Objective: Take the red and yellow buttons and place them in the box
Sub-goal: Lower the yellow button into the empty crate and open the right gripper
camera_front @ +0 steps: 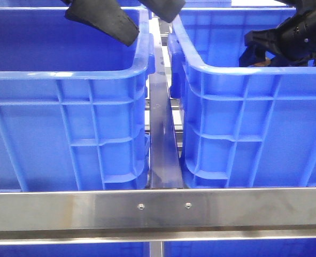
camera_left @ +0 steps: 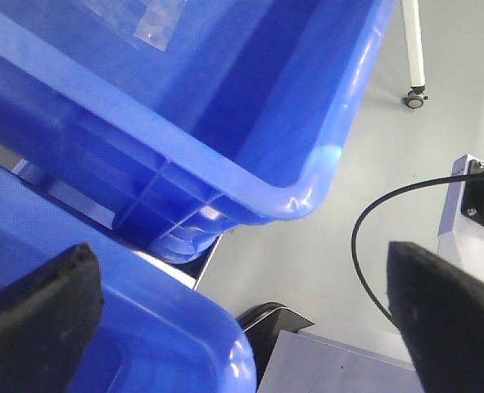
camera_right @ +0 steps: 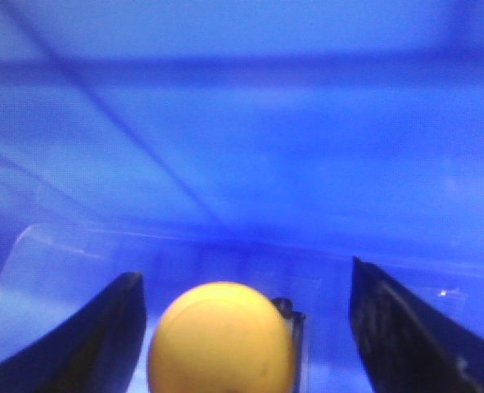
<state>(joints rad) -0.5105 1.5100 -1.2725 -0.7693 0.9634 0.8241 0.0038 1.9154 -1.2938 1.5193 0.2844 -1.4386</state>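
Right gripper down in right crate, yellow button between its open fingers.
Steel frame rail (camera_front: 158, 211) nearest; behind it two deep blue ribbed plastic crates, left (camera_front: 67, 112) and right (camera_front: 254, 123). Small domed orange-yellow button (camera_right: 221, 340) sits inside right crate, right gripper (camera_right: 246, 336) spread around it, contact unclear. Left gripper (camera_left: 250, 327) open, empty, above left crate.

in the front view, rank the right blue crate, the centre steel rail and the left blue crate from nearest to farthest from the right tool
1. Right blue crate: the right tool reaches inside it.
2. Centre steel rail: in the gap between the crates, to the tool's left.
3. Left blue crate: beyond the rail, on the far left.
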